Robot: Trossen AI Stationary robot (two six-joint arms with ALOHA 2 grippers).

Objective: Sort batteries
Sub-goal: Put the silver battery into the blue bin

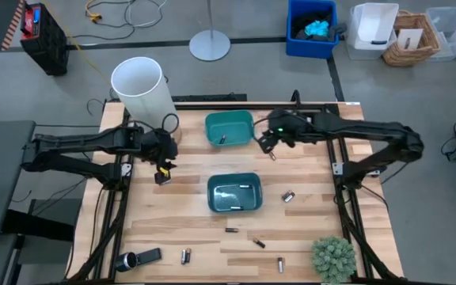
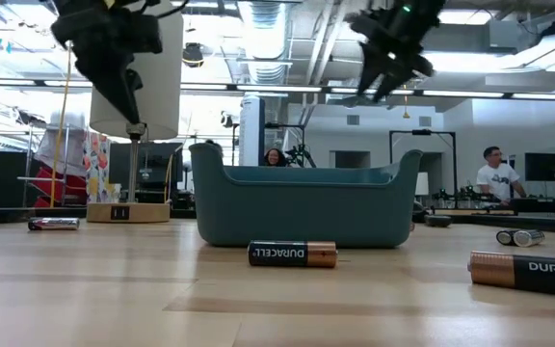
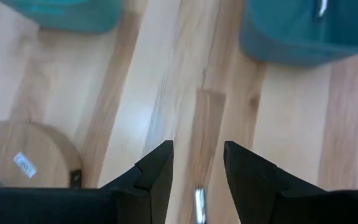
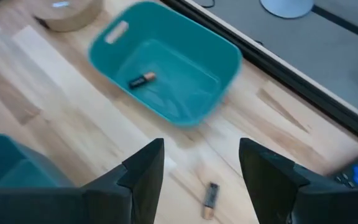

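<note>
Batteries [image 2: 293,254] lie nearest us on the surface [image 1: 307,237]; both our hands hover released, left hand [image 1: 163,176], right hand [image 1: 267,148].

both grippers [image 1: 163,170] [image 1: 266,144] raised, fingers apart

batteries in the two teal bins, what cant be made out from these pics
- Near bin, low view: its wall hides everything inside.
- Near bin, high view: pale streaks inside, too small to count batteries.
- Far bin, left wrist view: cut off by the edge, blurred.
- Far bin's battery: label too small to read.
</note>
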